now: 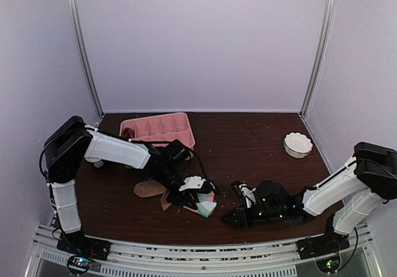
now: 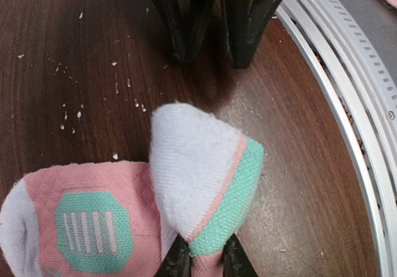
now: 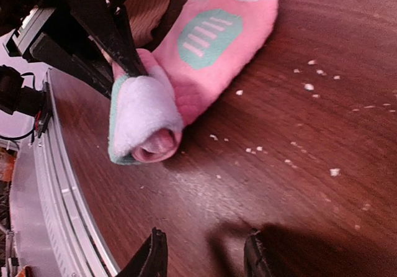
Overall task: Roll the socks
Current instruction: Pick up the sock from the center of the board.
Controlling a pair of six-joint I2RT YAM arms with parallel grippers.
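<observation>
The pink socks (image 1: 201,201) with white and mint patches lie at the table's front middle, one end folded over into a loose roll (image 3: 144,120). My left gripper (image 2: 205,261) is shut on that white and mint folded end (image 2: 198,177), a dark finger on each side of the fabric. The rest of the pink sock (image 2: 93,227) lies flat behind it. A tan sock (image 1: 149,189) lies flat just left of the pink ones. My right gripper (image 3: 205,258) stands open over bare wood a short way from the roll, with nothing between its fingers (image 2: 180,16).
A pink divided tray (image 1: 158,128) stands at the back left with a small dark red thing (image 1: 128,132) at its left end. A white bowl (image 1: 298,145) sits at the back right. The metal rail (image 2: 347,103) at the table's front edge runs close to both grippers. Pale crumbs dot the wood.
</observation>
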